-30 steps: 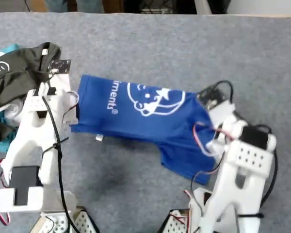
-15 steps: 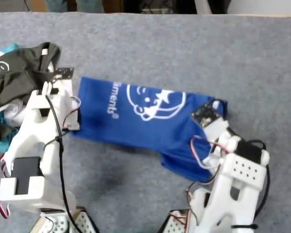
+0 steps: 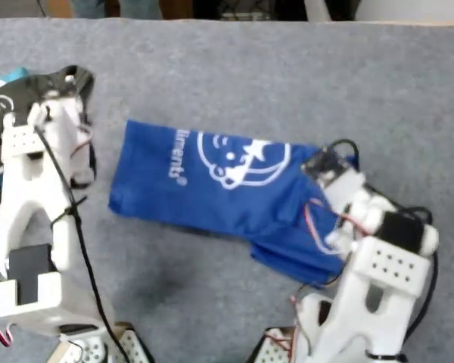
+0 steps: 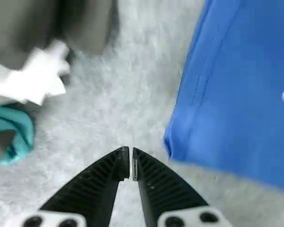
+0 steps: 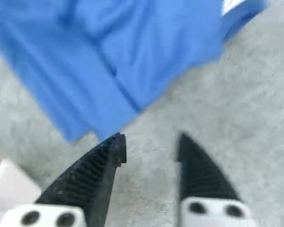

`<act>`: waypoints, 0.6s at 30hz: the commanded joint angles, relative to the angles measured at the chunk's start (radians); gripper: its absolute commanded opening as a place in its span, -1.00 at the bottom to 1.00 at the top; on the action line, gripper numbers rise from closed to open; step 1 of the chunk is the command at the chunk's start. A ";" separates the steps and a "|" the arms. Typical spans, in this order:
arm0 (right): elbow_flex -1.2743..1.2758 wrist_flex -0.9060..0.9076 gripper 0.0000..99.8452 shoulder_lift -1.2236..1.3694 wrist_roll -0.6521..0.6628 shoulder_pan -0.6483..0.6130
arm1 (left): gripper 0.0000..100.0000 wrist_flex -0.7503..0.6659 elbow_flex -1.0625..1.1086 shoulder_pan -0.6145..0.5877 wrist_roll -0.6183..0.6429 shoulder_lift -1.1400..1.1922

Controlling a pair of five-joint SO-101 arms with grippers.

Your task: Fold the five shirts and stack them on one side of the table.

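A blue shirt [image 3: 212,181] with a white print lies folded lengthwise across the middle of the grey table [image 3: 287,83]. My left gripper [image 3: 87,170] hangs over bare table between the shirt's left edge and a heap of other shirts [image 3: 23,113]. The left wrist view has this gripper [image 4: 130,163] shut with nothing in it, the blue shirt [image 4: 236,94] close beside it. At the shirt's right end is my right gripper [image 3: 333,165]. In the right wrist view it [image 5: 149,144] stands open over table just off the blue shirt's edge [image 5: 109,61].
The heap at the left edge holds a dark shirt [image 4: 61,23], white cloth [image 4: 33,80] and teal cloth [image 4: 14,130]. Both arm bases [image 3: 212,344] stand at the near edge. Grey table stretches open behind and right of the blue shirt.
My left gripper has left the blue shirt's left edge and swung left toward the heap. The shirt's right end lies more tucked in, and the right arm shifted slightly.
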 commanded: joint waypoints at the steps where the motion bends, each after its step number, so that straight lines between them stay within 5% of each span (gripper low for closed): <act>1: 0.071 -0.172 -0.94 0.008 -0.186 -0.150 | -0.94 -0.103 -0.102 0.120 0.123 0.026; 5: 0.199 -0.351 -0.97 0.105 -0.324 -0.341 | -0.94 -0.298 -0.130 0.302 0.084 0.210; 8: 0.262 -0.442 -0.97 0.194 -0.371 -0.388 | -0.94 -0.417 -0.220 0.306 0.138 0.460; 18: 0.289 -0.258 -0.97 0.114 -0.307 -0.411 | -0.94 -0.114 -0.915 0.277 0.245 0.931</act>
